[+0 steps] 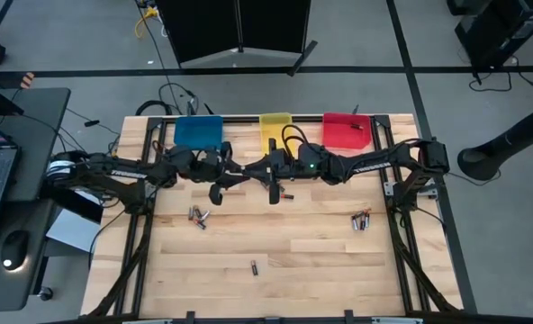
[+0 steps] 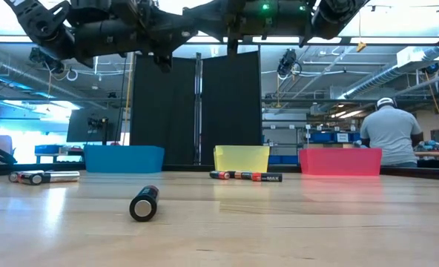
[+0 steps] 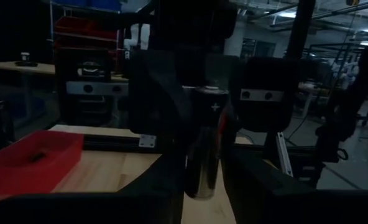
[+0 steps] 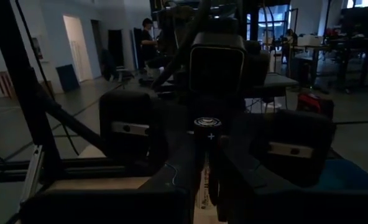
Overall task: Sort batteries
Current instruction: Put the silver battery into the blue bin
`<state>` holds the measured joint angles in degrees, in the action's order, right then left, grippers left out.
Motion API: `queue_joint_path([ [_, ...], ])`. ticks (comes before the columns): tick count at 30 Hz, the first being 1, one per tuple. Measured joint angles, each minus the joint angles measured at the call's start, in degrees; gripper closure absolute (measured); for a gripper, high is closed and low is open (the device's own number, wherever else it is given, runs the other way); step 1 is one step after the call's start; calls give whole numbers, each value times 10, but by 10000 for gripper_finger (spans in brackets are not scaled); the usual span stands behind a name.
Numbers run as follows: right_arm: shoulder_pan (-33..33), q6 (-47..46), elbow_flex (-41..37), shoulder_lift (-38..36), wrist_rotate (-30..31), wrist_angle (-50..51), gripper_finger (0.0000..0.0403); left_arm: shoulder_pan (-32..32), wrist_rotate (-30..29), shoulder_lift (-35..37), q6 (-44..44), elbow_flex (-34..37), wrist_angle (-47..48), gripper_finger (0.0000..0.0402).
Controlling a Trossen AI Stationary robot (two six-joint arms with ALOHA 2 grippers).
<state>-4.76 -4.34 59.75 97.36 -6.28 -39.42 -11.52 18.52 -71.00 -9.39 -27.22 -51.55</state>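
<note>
Overhead, we see a wooden table [image 1: 275, 261] with both dark arms reaching toward each other above its far middle. The left gripper [image 1: 216, 192] and the right gripper [image 1: 274, 193] hang close together, just in front of three bins lined along the far edge: a blue bin [image 1: 198, 132], a yellow bin [image 1: 275, 129] and a red bin [image 1: 346, 129]. From the left wrist, we see a silvery battery [image 3: 204, 146] standing upright between that gripper's dark fingers [image 3: 162, 180], which close narrowly on it, its plus mark showing near the top. From the right wrist, we see the same upright battery [image 4: 206, 162] pinched the same way between that gripper's fingers [image 4: 171, 180]. Loose batteries lie on the tabletop: a small cluster [image 1: 197, 216] toward the left edge, another cluster [image 1: 362, 219] toward the right edge, and a single cell [image 1: 254, 265] nearer the front edge, around the middle. From table height, that single cell [image 2: 144, 202] lies with its end toward us, and a short row of batteries [image 2: 245, 176] lies in front of the yellow bin. A person in a grey shirt [image 2: 388, 133] stands in the room behind the red bin.
</note>
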Motion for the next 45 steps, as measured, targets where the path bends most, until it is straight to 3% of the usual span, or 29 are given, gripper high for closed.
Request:
queue_joint_path([
  [4, 3, -2, 0, 0, 0, 1, 348, 1, 3, 0, 4, 0, -1, 345],
  [7, 5, -2, 0, 0, 1, 2, 341, 1, 3, 0, 4, 0, 0, 346],
  [16, 5, 8, 0, -8, 38, 6, 262, -1, 1, 18, 15, 0, 37, 346],
  [19, 4, 25, 0, -28, 43, 8, 244, -7, 1, 46, 37, -13, 114, 346],
  [23, 4, 65, 0, -63, 57, 40, 237, -10, -32, 92, 84, -60, 285, 346],
  [27, -3, 95, 0, -107, 97, 135, 259, -10, -108, 119, 138, -143, 548, 346],
  [32, -19, 102, 0, -144, 165, 270, 335, -54, -194, 116, 167, -229, 798, 346],
  [36, -29, 105, 0, -155, 185, 342, 392, -132, -199, 114, 187, -244, 876, 346],
  [40, -34, 103, 0, -150, 197, 388, 378, -237, -206, 99, 225, -244, 888, 346],
  [45, -43, 91, 0, -149, 197, 415, 389, -338, -204, 16, 276, -267, 893, 346],
])
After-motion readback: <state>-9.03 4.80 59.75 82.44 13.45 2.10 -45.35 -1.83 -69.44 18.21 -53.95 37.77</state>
